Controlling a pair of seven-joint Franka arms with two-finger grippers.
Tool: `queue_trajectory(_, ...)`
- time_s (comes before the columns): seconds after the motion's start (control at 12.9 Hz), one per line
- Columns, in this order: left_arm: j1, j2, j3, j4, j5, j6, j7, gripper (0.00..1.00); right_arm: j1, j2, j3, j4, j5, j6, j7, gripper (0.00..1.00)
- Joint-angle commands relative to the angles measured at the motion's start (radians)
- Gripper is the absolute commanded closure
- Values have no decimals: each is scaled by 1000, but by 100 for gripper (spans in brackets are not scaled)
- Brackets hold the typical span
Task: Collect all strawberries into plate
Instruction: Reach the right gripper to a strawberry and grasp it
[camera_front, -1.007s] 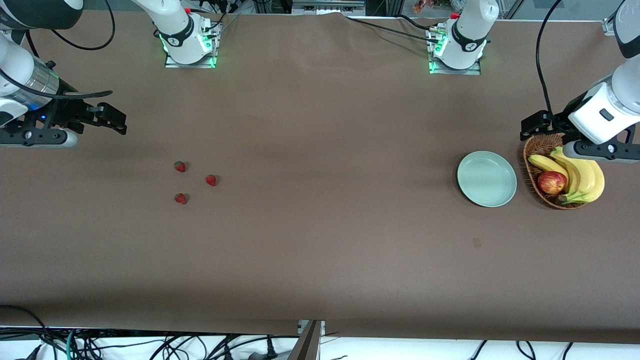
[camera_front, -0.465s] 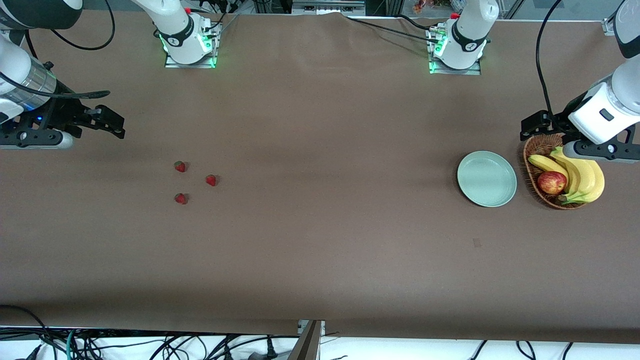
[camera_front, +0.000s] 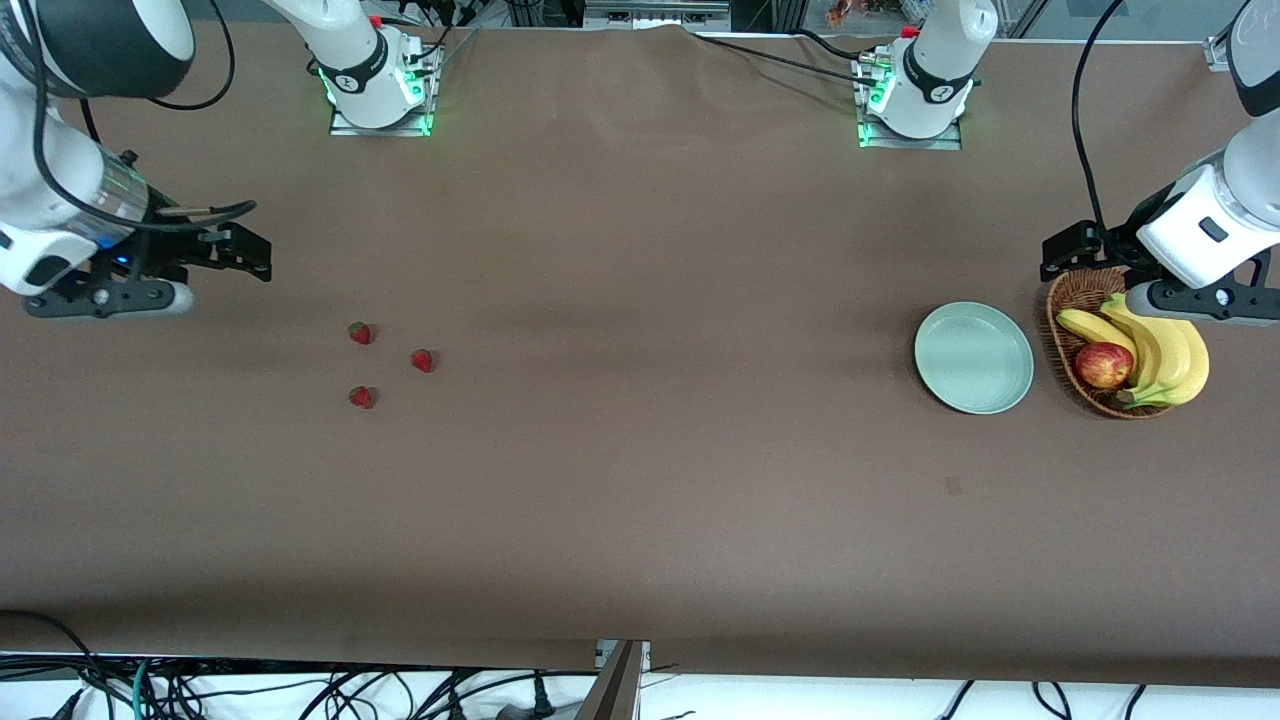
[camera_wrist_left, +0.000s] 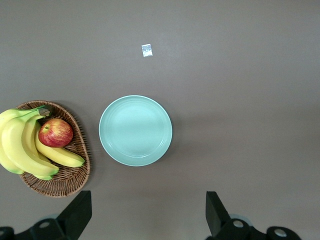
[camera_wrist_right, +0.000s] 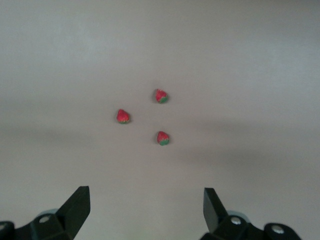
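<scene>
Three strawberries lie close together on the brown table toward the right arm's end: one (camera_front: 360, 333), one (camera_front: 423, 360) and one (camera_front: 363, 397) nearest the front camera. They also show in the right wrist view (camera_wrist_right: 160, 96), (camera_wrist_right: 123, 116), (camera_wrist_right: 162, 138). My right gripper (camera_front: 247, 255) is open and empty in the air, off to the side of the berries and apart from them; it also shows in the right wrist view (camera_wrist_right: 145, 196). The mint-green plate (camera_front: 974, 357) is empty at the left arm's end. My left gripper (camera_front: 1063, 250) hangs open and empty beside the basket, short of the plate (camera_wrist_left: 135, 130).
A brown wicker basket (camera_front: 1070, 300) beside the plate holds bananas (camera_front: 1165, 350) and a red apple (camera_front: 1104, 364). A small pale tag (camera_wrist_left: 147, 50) lies on the table nearer to the front camera than the plate.
My right arm has swung a little toward the strawberries, still open. The left arm, the berries and the plate have not moved.
</scene>
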Motion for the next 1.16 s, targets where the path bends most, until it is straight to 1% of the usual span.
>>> queue_trajectory(0.0,-7,13,9,25,-21,-5,1,0,5,87,6,-15,61,52,-40,0)
queue_trajectory(0.15,-7,13,9,27,-21,-5,1,0,25,111,9,-114,66,205,-34,1)
queue_trajectory(0.31,-7,13,9,27,-21,-5,1,0,45,128,11,-222,69,357,27,1)
queue_trajectory(0.39,-7,13,9,27,-21,-5,1,0,48,151,11,-248,108,401,35,1)
queue_trajectory(0.46,-7,13,9,27,-21,-5,1,0,50,185,11,-261,156,438,35,1)
queue_trajectory(0.7,-9,13,9,27,-21,-5,-1,0,50,278,11,-287,210,527,38,2)
queue_trajectory(0.85,-9,16,9,27,-21,-5,-1,0,56,306,11,-340,210,621,38,4)
queue_trajectory(1.08,-9,21,9,27,-21,-4,-1,0,80,352,11,-353,214,691,40,5)
